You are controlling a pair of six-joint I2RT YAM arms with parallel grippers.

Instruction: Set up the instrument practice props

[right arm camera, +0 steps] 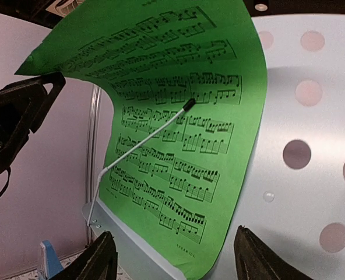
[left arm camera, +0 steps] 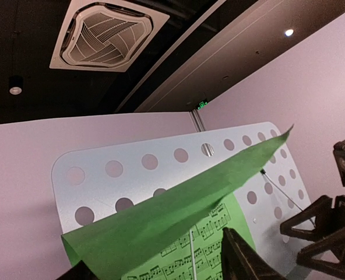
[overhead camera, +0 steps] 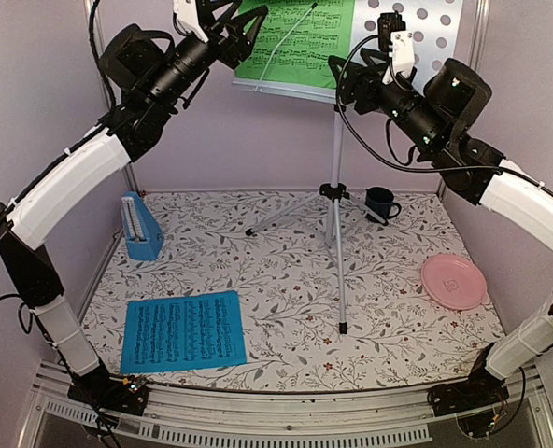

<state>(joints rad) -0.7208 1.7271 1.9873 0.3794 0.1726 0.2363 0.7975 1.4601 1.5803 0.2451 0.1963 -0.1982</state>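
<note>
1. The green sheet (overhead camera: 295, 42) stands on the left half of the desk (overhead camera: 426, 28) of the stand (overhead camera: 336, 187), at the top centre of the overhead view. A thin wire arm (right arm camera: 143, 137) lies across its face, and its upper left corner curls forward off the desk.
2. The left end effector (overhead camera: 253, 23) hangs at the top left, just beside that curled corner. Its fingers are apart. I cannot tell whether one of them touches the paper.
3. The right end effector (overhead camera: 347, 82) faces the desk from the right of centre, its fingers (right arm camera: 102, 259) spread wide with nothing between them. The desk's right half is bare.
4. What the coming move turns on, as I judge it, is the green sheet. The blue sheet lies flat on the bench (overhead camera: 286, 280) in the lower left of the frame, well apart from both end effectors and far below them. Its long axis runs left to right across the picture. It lies close to the left arm's base, so that arm is the nearer one.
5. The metronome (overhead camera: 141, 227) stands upright at the left edge, above the blue sheet in the frame, near it but apart. An arm coming down on that side has to mind it.
6. One tripod leg reaches toward the lower centre, to the right of the blue sheet and not touching it. The mug (overhead camera: 381, 203) and pink plate (overhead camera: 454, 280) sit on the right, out of the way.
</note>
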